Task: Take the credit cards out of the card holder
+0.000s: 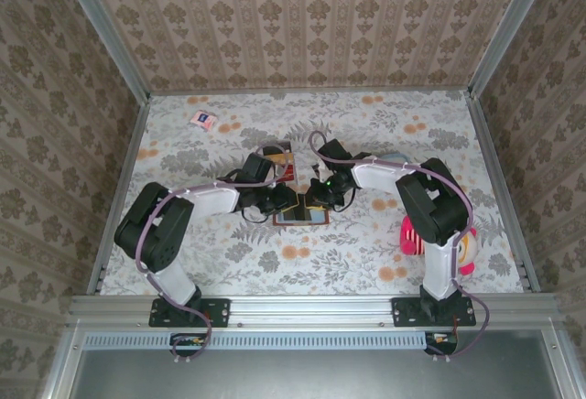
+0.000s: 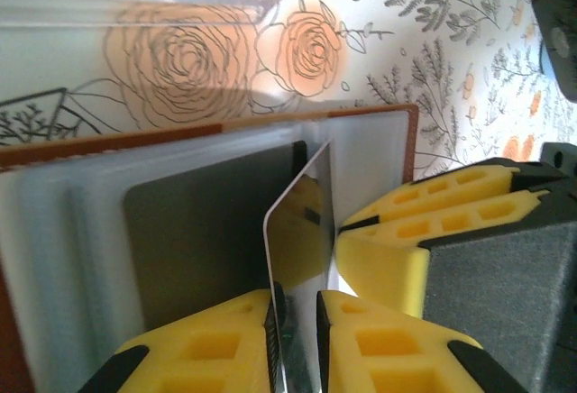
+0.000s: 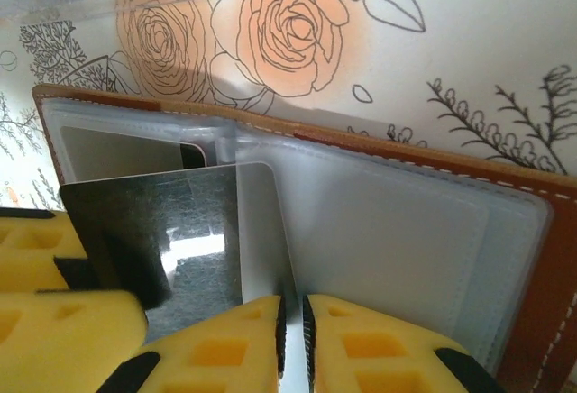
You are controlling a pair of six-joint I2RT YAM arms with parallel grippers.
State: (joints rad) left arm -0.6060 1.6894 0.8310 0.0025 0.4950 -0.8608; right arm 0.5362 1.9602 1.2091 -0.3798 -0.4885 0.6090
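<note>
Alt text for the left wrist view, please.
Yellow left fingers straddle a shiny credit card, edge-on, over the open card holder, where a dark card sits in a clear sleeve. The right fingers reach in beside it, above a floral tablecloth.

Brown card holder (image 3: 537, 262) lies open, clear sleeves facing up; one dark, glossy credit card (image 3: 153, 231) stands tilted above them.

**Even light, soft focus up close**

The surface (image 1: 366, 262) is lit evenly and brightly from above, and only faint shadows are cast on it. In the wrist views, glare is reflected off the credit card (image 3: 171, 231), and the top edges are rendered out of focus.
</note>
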